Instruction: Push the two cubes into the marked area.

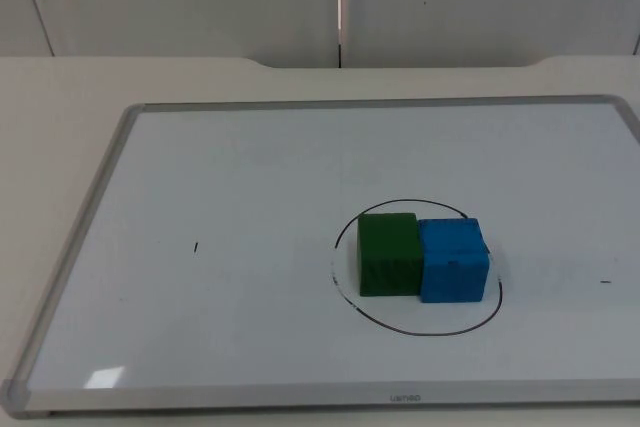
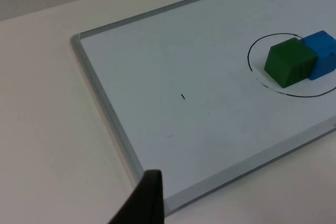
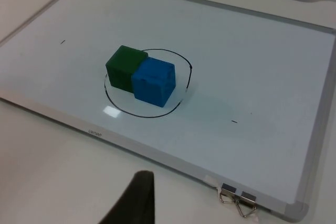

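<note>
Cubes, one green (image 1: 387, 253) and one blue (image 1: 453, 260), sit side by side and touching on a whiteboard (image 1: 250, 197) that lies flat on the white table (image 1: 60, 127). Both stand inside a hand-drawn black ring (image 1: 345, 299) on the board; seen from above, the green cube reaches close to the ring's left side, while the blue cube reaches close to the ring's right side, its far corner at or near the line. A short black tick mark (image 1: 196, 246) is drawn on the board well to the left of the ring, and another small mark (image 1: 604, 281) lies near the board's right edge. The left gripper (image 2: 143, 203) hangs over the bare table just off a corner of the board's grey frame, well apart from the cubes, with one dark fingertip in sight; how far its fingers stand apart cannot be told. The right gripper (image 3: 137, 200) hangs over the table just off the board's edge, near two metal binder clips (image 3: 237, 200) fastened to the frame; its opening cannot be told either, and nothing is seen in its hold.
</note>
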{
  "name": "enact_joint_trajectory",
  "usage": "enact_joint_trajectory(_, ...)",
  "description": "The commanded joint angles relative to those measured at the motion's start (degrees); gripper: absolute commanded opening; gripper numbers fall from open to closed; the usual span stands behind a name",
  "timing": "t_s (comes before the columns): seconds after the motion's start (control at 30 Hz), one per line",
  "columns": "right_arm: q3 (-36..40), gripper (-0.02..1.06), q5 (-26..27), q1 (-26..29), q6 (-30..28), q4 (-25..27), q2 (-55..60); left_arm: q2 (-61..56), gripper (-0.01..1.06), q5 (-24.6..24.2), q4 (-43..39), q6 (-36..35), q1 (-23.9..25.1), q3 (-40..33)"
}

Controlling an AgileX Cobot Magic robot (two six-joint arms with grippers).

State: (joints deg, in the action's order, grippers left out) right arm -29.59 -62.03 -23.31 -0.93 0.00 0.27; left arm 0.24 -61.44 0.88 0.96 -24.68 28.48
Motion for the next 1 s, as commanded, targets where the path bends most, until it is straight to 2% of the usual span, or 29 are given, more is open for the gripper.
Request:
enact_joint_trajectory(0.0, 0.17, 1.05, 0.18, 0.09, 0.06, 0.32, -0.27, -0.24, 1.05, -0.14, -0.03, 0.21, 0.17, -0.2)
enact_joint_trajectory(0.33, 0.17, 1.05, 0.18, 1.4, 0.06, 0.0, -0.27, -0.24, 1.05, -0.14, -0.14, 0.21, 0.17, -0.2)
enact_joint_trajectory(0.5, 0.17, 1.05, 0.18, 5.53, 0.06, 0.33, -0.27, -0.24, 1.05, -0.14, -0.14, 0.21, 0.17, -0.2)
enact_joint_trajectory(0.83, 0.17, 1.05, 0.18, 17.66, 0.06, 0.51, -0.27, -0.24, 1.05, -0.14, -0.25, 0.21, 0.17, -0.2)
enact_joint_trajectory(0.97, 0.17, 1.05, 0.18, 19.58, 0.06, 0.51, -0.27, -0.24, 1.05, -0.14, -0.25, 0.21, 0.17, -0.2)
